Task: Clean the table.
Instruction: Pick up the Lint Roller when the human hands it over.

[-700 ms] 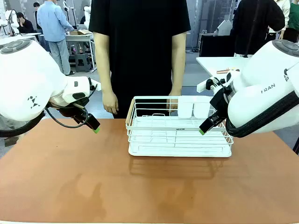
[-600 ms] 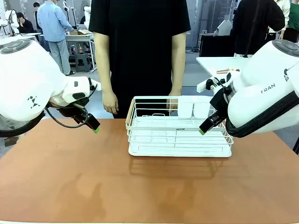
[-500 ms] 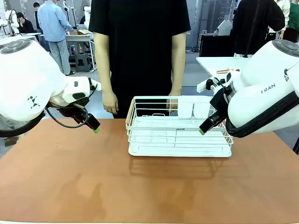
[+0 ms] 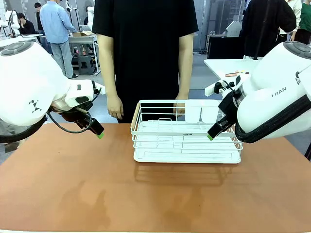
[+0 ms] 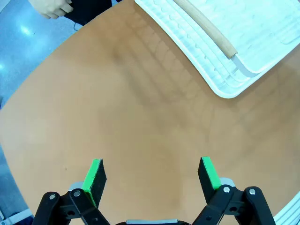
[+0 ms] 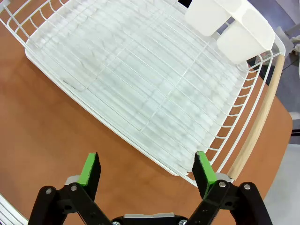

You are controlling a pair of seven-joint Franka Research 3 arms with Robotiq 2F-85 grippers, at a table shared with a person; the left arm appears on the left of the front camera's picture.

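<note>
While the left hand (image 5: 151, 174) and right hand (image 6: 146, 168) hang spread, the table (image 4: 73, 184) runs lengthwise left to right.

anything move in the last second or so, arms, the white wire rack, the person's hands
Nothing visibly changed. The left gripper and right gripper still hover open and empty, the white wire dish rack sits in the same spot on the reddish-brown matte table, and the person's hand hangs at the far edge as before.
</note>
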